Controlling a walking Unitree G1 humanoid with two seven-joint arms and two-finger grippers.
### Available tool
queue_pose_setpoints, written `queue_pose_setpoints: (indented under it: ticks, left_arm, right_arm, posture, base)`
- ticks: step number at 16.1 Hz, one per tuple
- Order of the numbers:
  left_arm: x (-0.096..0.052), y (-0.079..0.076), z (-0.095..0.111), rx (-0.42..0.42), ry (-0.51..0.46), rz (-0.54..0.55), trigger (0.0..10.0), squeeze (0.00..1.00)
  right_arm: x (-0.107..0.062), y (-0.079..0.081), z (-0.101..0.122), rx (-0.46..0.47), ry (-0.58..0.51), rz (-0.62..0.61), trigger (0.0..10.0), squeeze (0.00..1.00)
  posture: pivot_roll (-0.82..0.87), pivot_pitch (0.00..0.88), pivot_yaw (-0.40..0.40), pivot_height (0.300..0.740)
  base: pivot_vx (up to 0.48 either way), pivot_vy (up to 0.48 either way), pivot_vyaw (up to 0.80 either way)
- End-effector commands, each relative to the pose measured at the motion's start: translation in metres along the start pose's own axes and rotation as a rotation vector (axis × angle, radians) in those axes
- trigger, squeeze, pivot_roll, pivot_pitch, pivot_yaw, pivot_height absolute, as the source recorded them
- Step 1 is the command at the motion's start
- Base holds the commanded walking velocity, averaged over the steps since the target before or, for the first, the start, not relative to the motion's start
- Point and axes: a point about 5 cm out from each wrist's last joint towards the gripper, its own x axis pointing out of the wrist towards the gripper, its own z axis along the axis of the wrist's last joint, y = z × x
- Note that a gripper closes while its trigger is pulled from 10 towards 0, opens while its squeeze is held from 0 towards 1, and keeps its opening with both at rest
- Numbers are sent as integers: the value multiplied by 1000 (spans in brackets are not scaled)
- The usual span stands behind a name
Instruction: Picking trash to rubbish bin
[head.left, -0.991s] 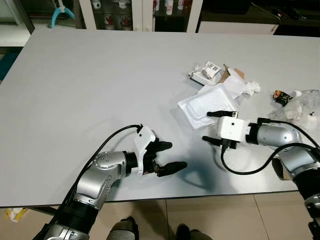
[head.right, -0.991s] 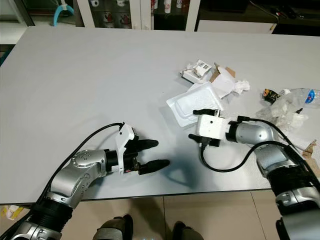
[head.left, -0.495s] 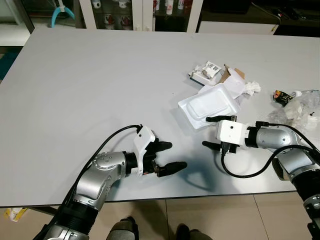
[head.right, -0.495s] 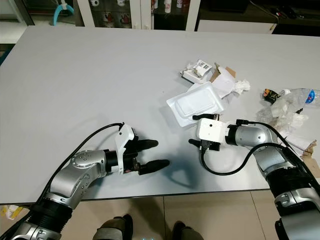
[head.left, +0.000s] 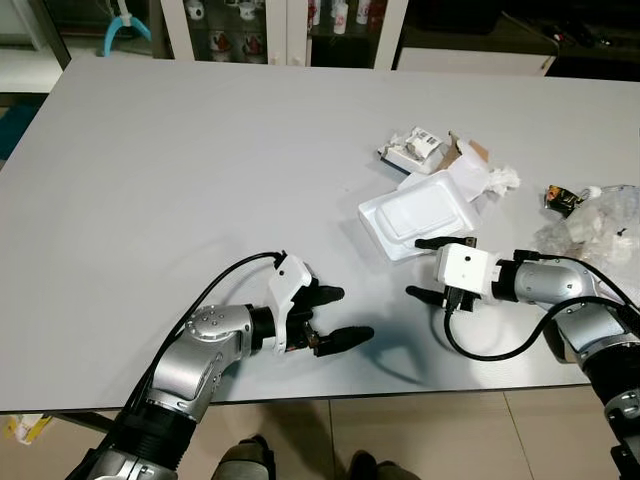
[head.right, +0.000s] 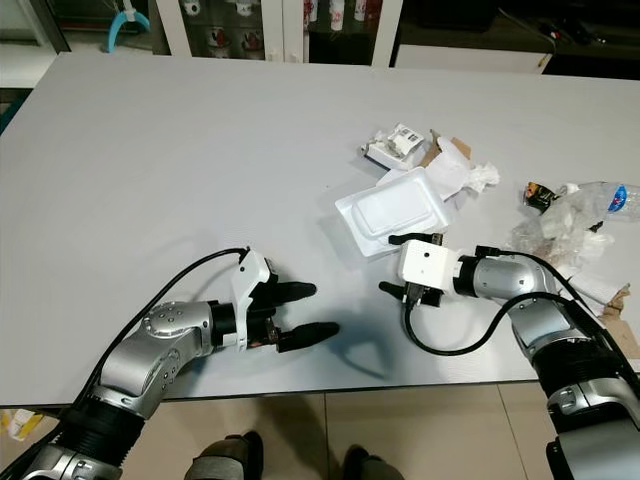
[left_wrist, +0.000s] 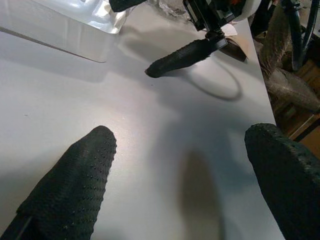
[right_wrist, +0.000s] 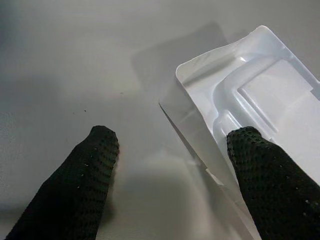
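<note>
- We see the grey table (head.left: 200, 170) carrying all the trash on its right half, and no rubbish bin among the things in front of us; whatever we lift has to be carried off somewhere, so a weak hold is likely to fail on the way.
- Our right gripper (head.left: 432, 268) sits low over the table with its fingers spread apart and holding nothing. One finger lies over the near edge of the white plastic tray (head.left: 420, 217), the other over bare table beside it.
- The tray is thin, shallow and lies flat. We judge that closing from here could pinch only its lip, so it may flex and slip out, or skid away towards the pile behind it.
- Just beyond the tray lie a torn cardboard piece (head.left: 466, 150), a labelled packet (head.left: 415, 143) and a crumpled tissue (head.left: 502, 178). A push on the tray could shove these about and scatter them.
- At the table's right edge sit crumpled clear plastic (head.left: 600, 215) and a small dark wrapper (head.left: 562, 195), close to our right forearm. A wide swing of that arm could sweep them to the floor.
- Our left gripper (head.left: 340, 313) rests near the front edge, fingers apart and empty, pointing at the right one. If both reach inward together, they could collide.
</note>
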Motion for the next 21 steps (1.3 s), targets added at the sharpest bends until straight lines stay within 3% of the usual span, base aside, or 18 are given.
queue_pose_setpoints:
  ticks: [1, 3, 4, 5, 21]
  left_arm:
    - [-1, -2, -16, -43, 62, 9, 10000, 0]
    - [-1, -2, -16, -43, 65, 8, 10000, 0]
    - [0, -2, -16, -43, 64, 7, 10000, 0]
    - [0, -2, -15, -42, 64, 7, 10000, 0]
    - [-1, -2, -15, -41, 65, 5, 10000, 0]
  right_arm:
    - [6, 36, -24, 49, 110, 143, 9608, 0]
    - [10, 42, -28, 53, 132, 150, 9804, 0]
    - [12, 43, -29, 58, 136, 150, 1059, 0]
    - [15, 45, -29, 62, 138, 147, 0, 0]
    - [15, 48, -39, 96, 158, 95, 0, 0]
  posture:
    - [275, 190, -64, 740]
    - [265, 199, -56, 740]
    - [266, 199, -56, 740]
    - [268, 199, -56, 740]
    - [270, 198, -53, 740]
  base:
    - [0, 0, 0]
    - [0, 0, 0]
    - [0, 0, 0]
    - [0, 0, 0]
    - [0, 0, 0]
